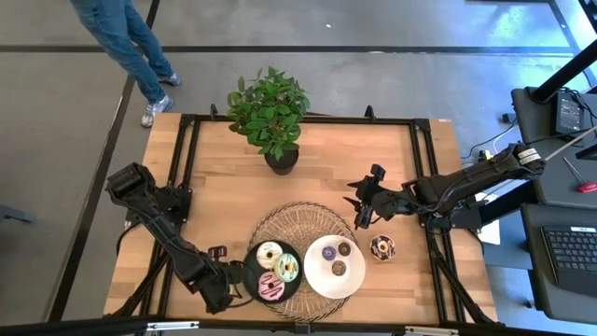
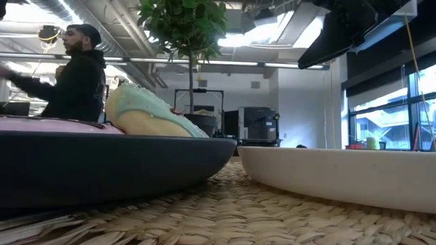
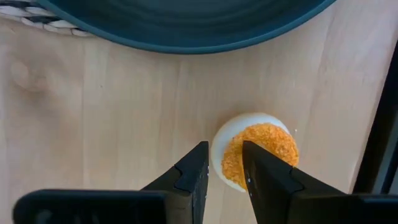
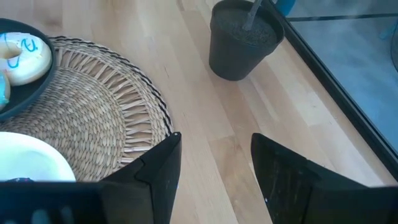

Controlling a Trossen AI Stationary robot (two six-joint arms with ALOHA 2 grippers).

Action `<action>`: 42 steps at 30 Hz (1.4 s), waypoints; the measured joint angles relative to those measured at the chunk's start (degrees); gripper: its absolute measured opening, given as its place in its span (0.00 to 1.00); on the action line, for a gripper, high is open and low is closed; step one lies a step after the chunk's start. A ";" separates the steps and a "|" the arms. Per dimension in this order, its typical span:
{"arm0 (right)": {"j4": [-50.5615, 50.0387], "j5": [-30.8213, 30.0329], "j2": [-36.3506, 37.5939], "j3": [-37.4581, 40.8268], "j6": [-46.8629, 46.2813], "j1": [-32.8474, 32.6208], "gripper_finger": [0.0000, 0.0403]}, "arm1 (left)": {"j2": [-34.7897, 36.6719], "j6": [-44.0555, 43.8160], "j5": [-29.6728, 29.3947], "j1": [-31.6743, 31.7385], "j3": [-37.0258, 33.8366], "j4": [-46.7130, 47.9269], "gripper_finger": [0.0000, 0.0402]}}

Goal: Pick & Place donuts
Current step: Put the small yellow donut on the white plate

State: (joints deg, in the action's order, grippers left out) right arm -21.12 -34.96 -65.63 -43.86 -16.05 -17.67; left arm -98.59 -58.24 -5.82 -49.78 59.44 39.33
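My left gripper [image 1: 226, 295] is low at the table's near edge, left of the black plate [image 1: 252, 273]. It is open by a narrow gap [image 3: 225, 171] over a mini orange donut [image 3: 261, 140] that lies flat on the wood. The black plate holds the cream-white [image 1: 270, 254], mint-green [image 1: 286, 268] and pink [image 1: 270, 287] donuts. A purple mini [image 1: 328, 252] and two brown minis [image 1: 344, 249] lie on the white plate [image 1: 317, 278]. The sprinkled chocolate donut [image 1: 382, 247] lies on the table. My right gripper [image 1: 362, 213] hovers open [image 4: 214, 155] beyond the mat. My left gripper comes from above, pointing down. One finger [image 3: 267, 180] covers the near edge of the orange donut [image 3: 231, 163], and the other stands beside it. I cannot tell whether either finger touches it. The donut rests on the table.
Both plates sit on a round woven mat [image 1: 303, 219]. A potted plant [image 1: 270, 112] stands toward the far edge, its dark pot [image 4: 239, 40] ahead of my right gripper. A person [image 2: 78, 75] stands beyond the table's far left corner. Bare wood lies left of the mat.
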 joint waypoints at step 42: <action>2.89 0.00 0.00 0.00 3.87 0.02 0.48 | 14.03 -9.22 -25.56 0.10 -4.31 -4.75 0.02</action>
State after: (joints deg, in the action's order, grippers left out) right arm -18.23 -34.96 -65.63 -43.86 -12.18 -17.65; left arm -84.56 -67.46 -31.39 -49.68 55.13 34.59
